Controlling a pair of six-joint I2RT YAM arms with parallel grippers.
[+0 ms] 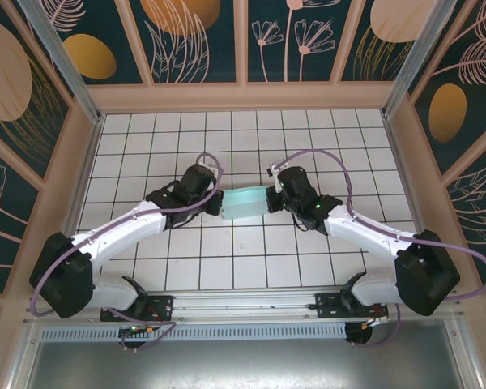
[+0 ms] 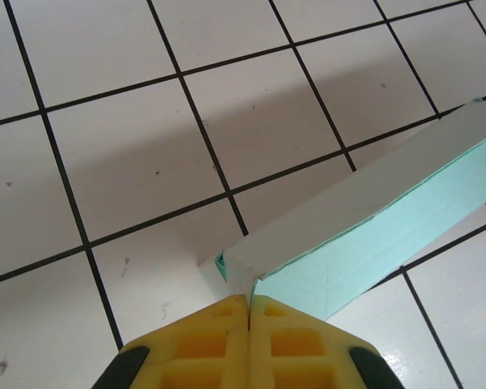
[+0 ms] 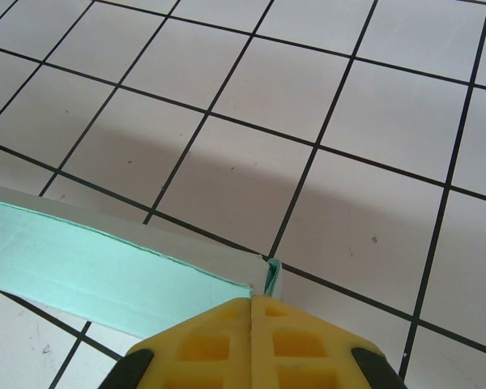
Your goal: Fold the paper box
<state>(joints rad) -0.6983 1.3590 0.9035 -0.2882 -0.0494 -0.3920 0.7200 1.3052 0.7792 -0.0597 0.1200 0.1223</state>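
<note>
The paper box (image 1: 245,203) is a small, shallow, pale mint rectangle at the middle of the tiled table, stretched between my two grippers. My left gripper (image 1: 219,203) holds its left end and my right gripper (image 1: 270,198) holds its right end. In the left wrist view the yellow fingers of the left gripper (image 2: 249,298) are pressed together on the end wall of the paper box (image 2: 373,235), at its corner. From the right wrist, the right gripper (image 3: 251,300) is likewise shut on the folded end flap of the paper box (image 3: 105,267). Whether the box rests on the table I cannot tell.
The white tiled table (image 1: 243,138) with black grid lines stretches on all sides of the box. Low wooden walls (image 1: 243,97) fence it at the back and sides. A metal rail (image 1: 251,304) with the arm bases runs along the near edge.
</note>
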